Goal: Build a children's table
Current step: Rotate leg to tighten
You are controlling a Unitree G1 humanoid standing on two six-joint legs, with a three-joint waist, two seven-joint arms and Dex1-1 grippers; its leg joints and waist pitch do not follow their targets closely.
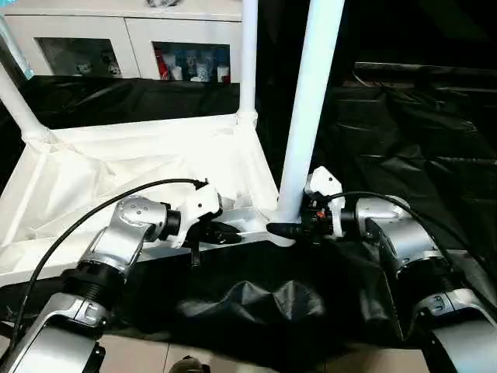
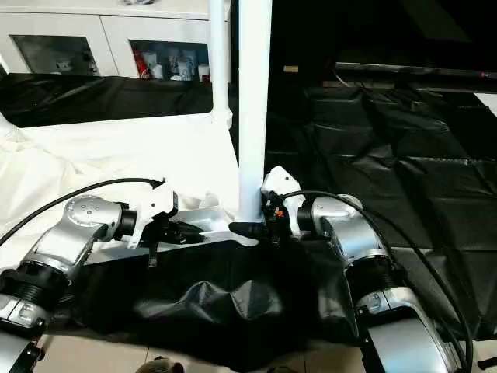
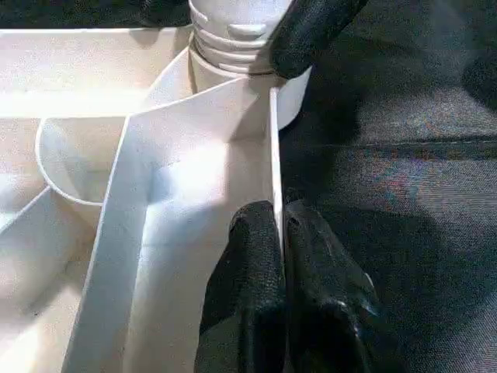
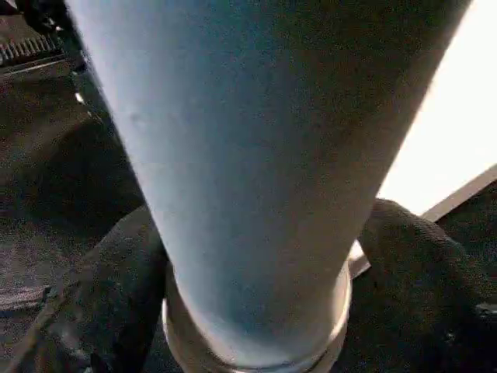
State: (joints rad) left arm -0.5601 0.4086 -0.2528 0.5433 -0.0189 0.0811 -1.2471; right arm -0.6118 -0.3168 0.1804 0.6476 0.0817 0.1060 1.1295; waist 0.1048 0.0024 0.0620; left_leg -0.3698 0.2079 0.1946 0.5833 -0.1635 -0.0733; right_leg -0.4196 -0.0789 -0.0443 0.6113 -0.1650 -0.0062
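The children's table top [image 1: 116, 171] lies upside down on black cloth, ribbed underside up. Three white legs stand in its corner sockets: one at the far left [image 1: 15, 101], one at the far right [image 1: 248, 54], and a near one [image 1: 311, 101] at the front right corner. My left gripper [image 1: 225, 231] is shut on the thin front rim of the table top, its fingers [image 3: 256, 256] pinching the wall just beside that corner socket. My right gripper [image 1: 287, 227] grasps the base of the near leg [image 4: 248, 194], with one black finger [image 4: 116, 303] pressed against each side.
Black cloth [image 1: 404, 132] covers the floor around and to the right of the table top, bunched in folds in front of it [image 1: 248, 303]. A white cabinet [image 1: 132, 39] with glass doors stands behind. Cables run along both forearms.
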